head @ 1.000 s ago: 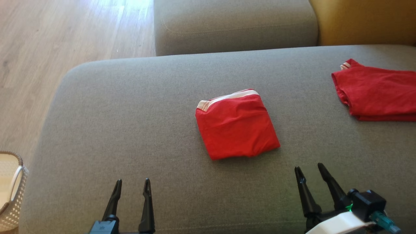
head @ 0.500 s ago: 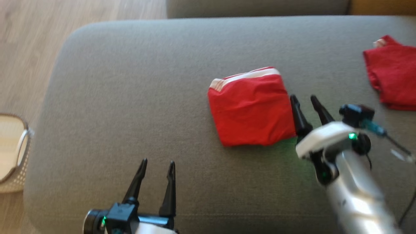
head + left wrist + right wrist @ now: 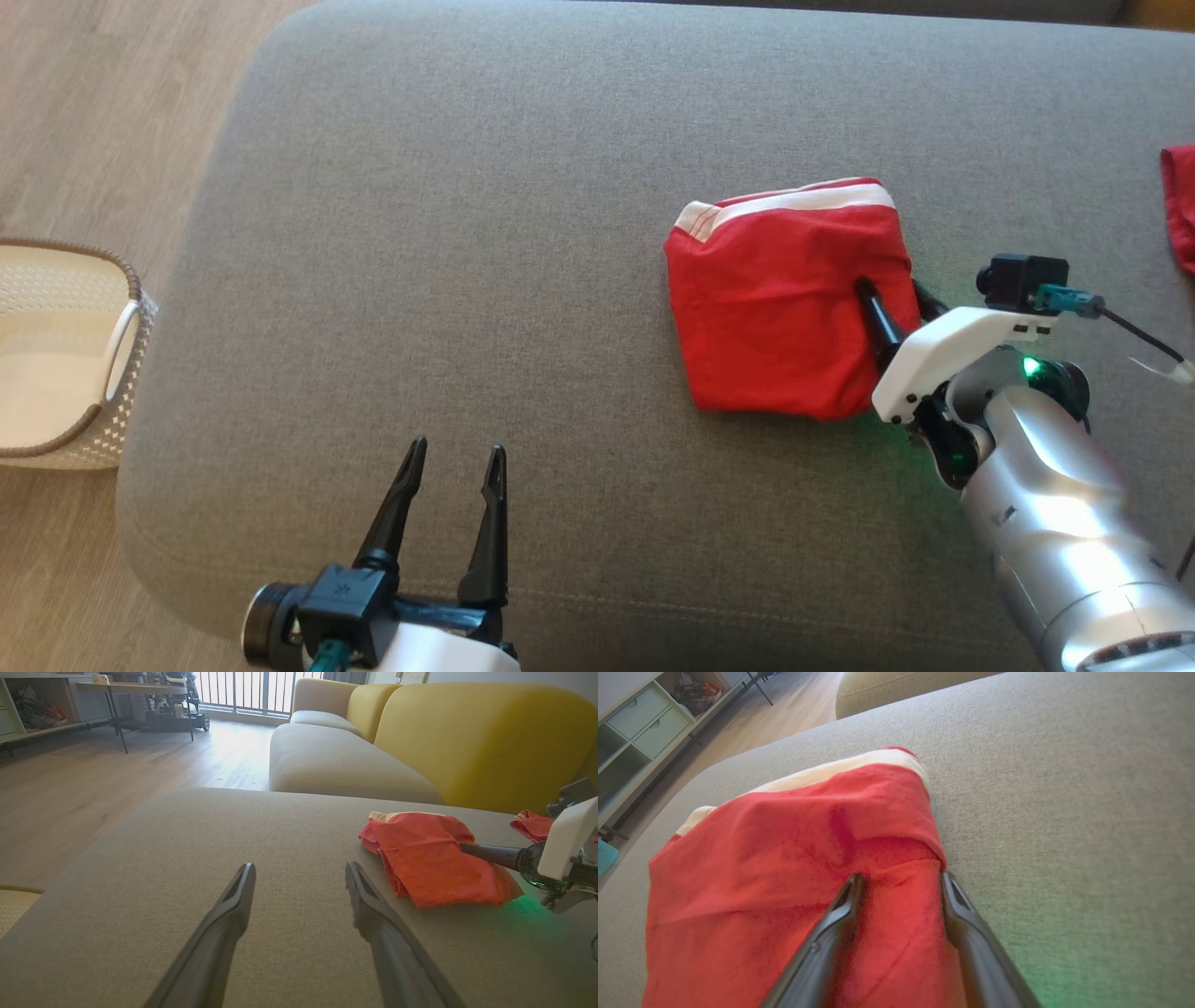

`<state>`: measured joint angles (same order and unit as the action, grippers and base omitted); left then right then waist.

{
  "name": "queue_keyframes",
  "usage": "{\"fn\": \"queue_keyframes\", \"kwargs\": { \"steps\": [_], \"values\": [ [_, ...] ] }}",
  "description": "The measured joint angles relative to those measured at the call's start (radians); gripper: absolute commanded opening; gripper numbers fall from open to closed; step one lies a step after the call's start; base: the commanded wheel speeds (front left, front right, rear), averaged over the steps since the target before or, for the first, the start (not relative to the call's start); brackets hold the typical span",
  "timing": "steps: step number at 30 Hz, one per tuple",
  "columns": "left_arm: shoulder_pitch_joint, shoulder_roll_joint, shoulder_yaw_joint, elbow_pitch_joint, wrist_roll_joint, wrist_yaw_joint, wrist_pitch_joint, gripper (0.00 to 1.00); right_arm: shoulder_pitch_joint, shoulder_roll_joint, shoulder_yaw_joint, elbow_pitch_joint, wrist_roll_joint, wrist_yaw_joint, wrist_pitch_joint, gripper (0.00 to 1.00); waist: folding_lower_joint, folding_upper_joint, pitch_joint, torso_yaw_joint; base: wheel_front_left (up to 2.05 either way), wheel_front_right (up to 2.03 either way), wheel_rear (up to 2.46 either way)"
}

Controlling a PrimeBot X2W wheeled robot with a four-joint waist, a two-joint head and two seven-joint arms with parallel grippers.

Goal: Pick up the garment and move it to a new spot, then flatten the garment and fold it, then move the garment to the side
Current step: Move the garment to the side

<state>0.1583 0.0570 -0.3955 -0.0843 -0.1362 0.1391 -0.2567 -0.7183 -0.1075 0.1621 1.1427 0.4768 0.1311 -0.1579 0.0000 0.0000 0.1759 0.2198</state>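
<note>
1. R gripper (image 3: 892,297): jaws apart, astride the garment's (image 3: 780,308) R edge. One finger lies on top of the cloth, the other at its rim. Prob. not clamped yet.
2. Garment: folded red near-square, no clear long axis, white band on far side. Lies to the gripper's left, mid-right of cushion (image 3: 513,233).
3. L gripper (image 3: 448,509): wide, empty, well apart from garment, so R arm is nearer.
4. Grey fabric cushion, soft. Basket (image 3: 65,355) on wood floor (image 3: 93,112) at left; 2nd red cloth (image 3: 1181,205) at far R.

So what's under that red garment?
The grey sofa cushion. The right gripper straddles the folded red garment's right edge, one finger on top; whether the other reaches underneath is hidden by cloth.
</note>
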Motion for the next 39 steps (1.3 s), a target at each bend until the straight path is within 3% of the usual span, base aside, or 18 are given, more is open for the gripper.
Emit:
{"fn": "queue_keyframes", "kwargs": {
  "steps": [1, 2, 8, 18, 27, 31, 39],
  "values": [
    [0.0, 0.0, 0.003, 0.0, 0.0, -0.003, 0.0, 1.0, -0.005, 0.001, 0.009, 0.008, 0.004, 0.0, 0.0, 0.16, 0.0, 0.0, 0.0, 0.0, 0.0, 0.0, 0.0],
    [0.0, 0.0, 0.006, 0.0, 0.0, -0.003, 0.0, 1.0, -0.011, 0.001, 0.016, 0.014, 0.007, 0.0, -0.001, 0.0, 0.0, 0.0, 0.001, 0.0, 0.0, 0.0, 0.0],
    [0.0, 0.0, 0.017, 0.0, 0.001, -0.003, 0.0, 1.0, -0.046, -0.025, 0.042, 0.041, 0.008, 0.0, -0.046, 0.0, 0.0, 0.0, 0.006, -0.023, 0.0, 0.0, 0.0],
    [-0.008, 0.0, 0.007, -0.002, 0.003, -0.003, 0.0, 1.0, -0.169, -0.177, -0.026, 0.093, -0.046, 0.0, -0.09, 0.0, 0.0, 0.0, 0.031, -0.085, 0.0, 0.0, 0.0],
    [-0.073, -0.001, 0.004, -0.005, 0.022, -0.016, 0.0, 1.0, -0.248, -0.327, -0.173, 0.06, -0.172, 0.0, -0.092, 0.0, 0.0, 0.0, 0.108, -0.137, 0.0, 0.0, 0.0],
    [-0.093, -0.001, 0.004, -0.005, 0.029, -0.024, 0.0, 1.0, -0.29, -0.402, -0.286, 0.06, -0.253, 0.0, -0.093, 0.0, 0.0, 0.0, 0.154, -0.149, 0.0, 0.0, 0.0],
    [-0.131, -0.002, 0.008, -0.003, 0.039, -0.036, 0.0, 1.0, -0.342, -0.435, -0.422, 0.046, -0.46, 0.0, -0.094, 0.0, 0.0, 0.0, 0.22, -0.149, 0.0, 0.0, 0.0]
  ]
}}
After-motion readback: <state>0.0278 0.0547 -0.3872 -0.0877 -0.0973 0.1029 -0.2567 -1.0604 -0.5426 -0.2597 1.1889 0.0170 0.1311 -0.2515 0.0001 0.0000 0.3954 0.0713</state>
